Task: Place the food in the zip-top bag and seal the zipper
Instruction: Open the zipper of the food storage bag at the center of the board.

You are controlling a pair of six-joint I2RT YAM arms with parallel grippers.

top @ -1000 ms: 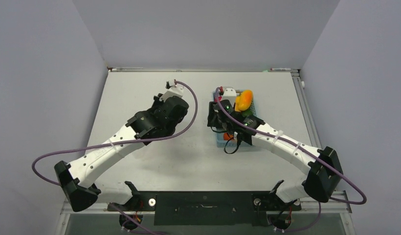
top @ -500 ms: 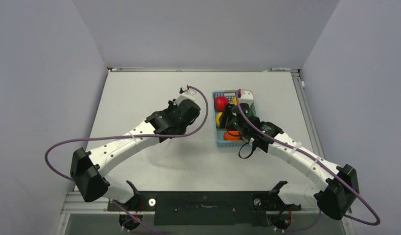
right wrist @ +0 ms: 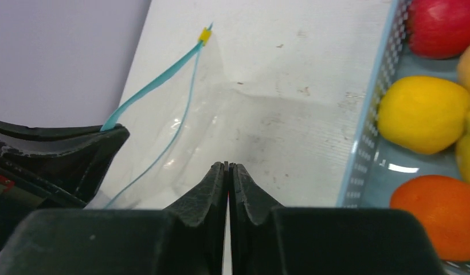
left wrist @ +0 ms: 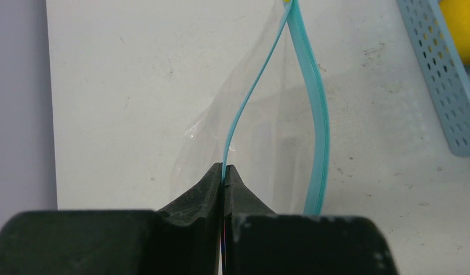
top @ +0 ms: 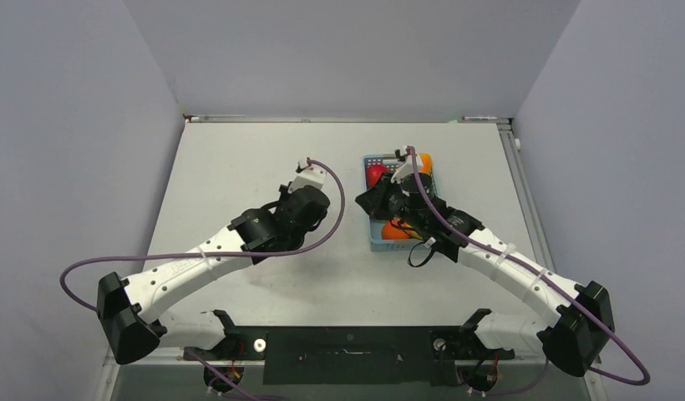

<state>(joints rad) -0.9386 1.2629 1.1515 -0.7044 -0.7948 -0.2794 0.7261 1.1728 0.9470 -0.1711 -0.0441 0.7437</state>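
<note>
Your right gripper (right wrist: 227, 172) has swung out of the basket (right wrist: 359, 154) to its left side, and its jaws have closed together on nothing. Your left gripper (left wrist: 224, 175) is clamped on one strip of the zipper (left wrist: 320, 114), holding the zip-top bag (left wrist: 278, 126) open-mouthed on the bench (left wrist: 135, 86) just left of the basket. The food (right wrist: 425, 114), red, yellow and orange pieces, sits inside the basket.

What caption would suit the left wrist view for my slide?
Left gripper pinches one zipper lip, holding the zip-top bag open beside the basket.
</note>
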